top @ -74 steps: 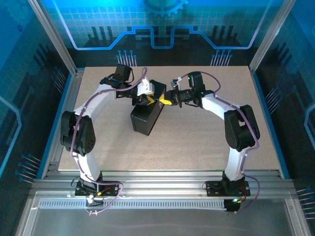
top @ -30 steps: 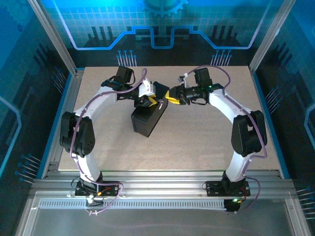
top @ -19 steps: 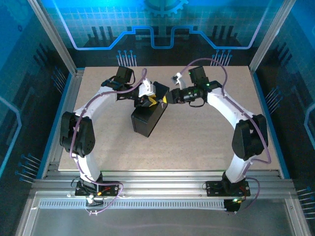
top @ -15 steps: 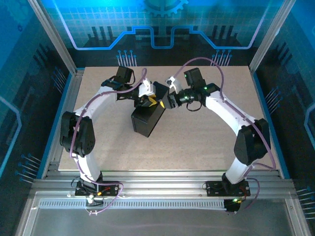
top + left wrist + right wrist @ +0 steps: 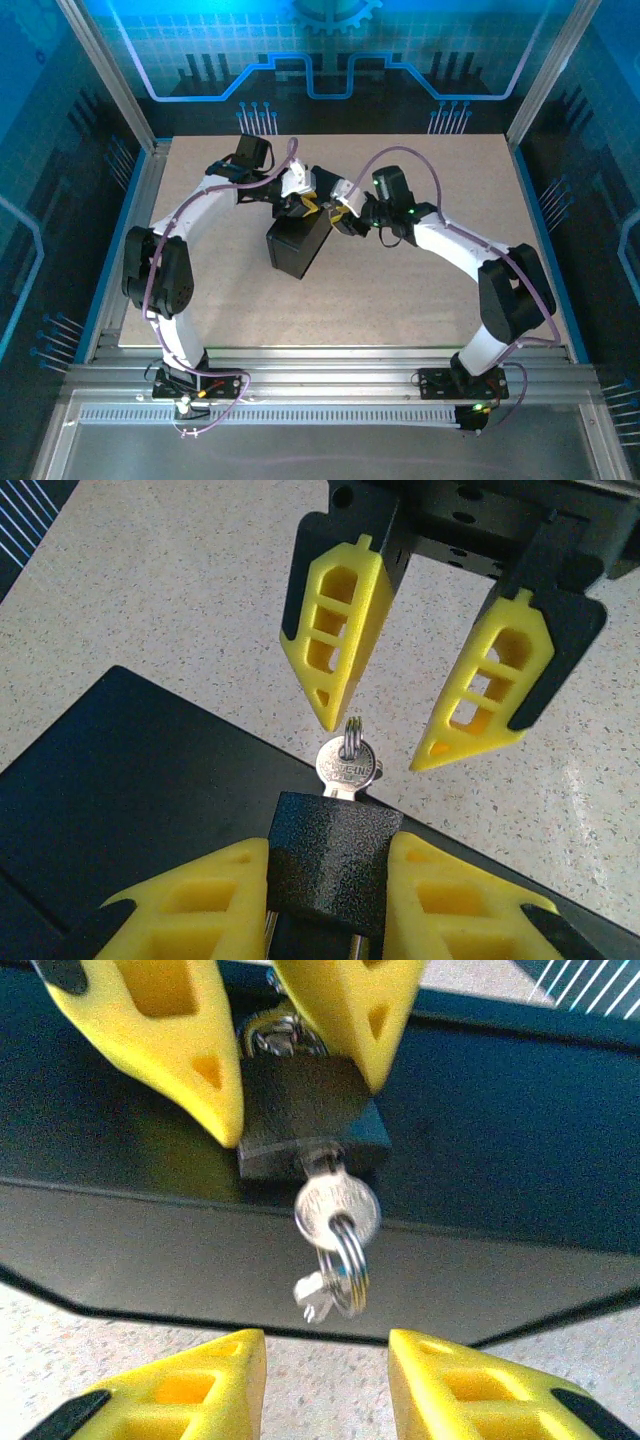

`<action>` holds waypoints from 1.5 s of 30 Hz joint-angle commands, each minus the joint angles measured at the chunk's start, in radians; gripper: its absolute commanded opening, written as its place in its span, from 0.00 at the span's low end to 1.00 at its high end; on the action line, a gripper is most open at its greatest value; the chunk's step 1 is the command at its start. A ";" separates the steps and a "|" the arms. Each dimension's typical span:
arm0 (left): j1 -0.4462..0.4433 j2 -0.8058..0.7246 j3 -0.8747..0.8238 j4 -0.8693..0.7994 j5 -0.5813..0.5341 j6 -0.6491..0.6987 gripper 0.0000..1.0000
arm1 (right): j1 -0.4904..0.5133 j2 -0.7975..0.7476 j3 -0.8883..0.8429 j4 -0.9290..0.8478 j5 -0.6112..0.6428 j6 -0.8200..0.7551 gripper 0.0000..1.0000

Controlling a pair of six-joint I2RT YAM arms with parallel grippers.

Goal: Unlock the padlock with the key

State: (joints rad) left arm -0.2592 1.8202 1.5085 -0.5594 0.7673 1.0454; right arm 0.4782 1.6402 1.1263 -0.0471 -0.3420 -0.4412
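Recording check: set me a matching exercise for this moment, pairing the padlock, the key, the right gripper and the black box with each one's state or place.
Things:
1. padlock
2. key
3. right gripper
4. black box

States:
A. resting on the table
B. inserted in the keyhole, ring hanging from its head
C. clamped between the fingers of the left gripper
D. fingers apart, flanking the key's head without touching it

Pairs: 1-C, 2-B, 3-D, 4-A
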 commanded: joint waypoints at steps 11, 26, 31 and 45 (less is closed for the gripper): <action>0.002 0.041 -0.022 -0.109 0.025 0.004 0.22 | 0.048 -0.002 0.016 0.177 0.087 -0.103 0.30; 0.000 0.041 -0.028 -0.089 0.038 -0.009 0.21 | 0.064 -0.023 0.050 0.121 -0.027 -0.023 0.00; -0.002 0.033 -0.046 -0.060 0.041 -0.020 0.21 | 0.035 0.019 0.165 -0.035 -0.249 0.215 0.00; 0.017 -0.025 -0.092 0.070 0.043 -0.126 0.48 | -0.046 0.122 0.278 -0.282 -0.392 0.474 0.00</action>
State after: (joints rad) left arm -0.2497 1.8084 1.4551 -0.4992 0.8223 0.9771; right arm 0.4381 1.7493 1.3670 -0.2848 -0.6624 -0.0128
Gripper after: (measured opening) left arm 0.461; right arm 0.046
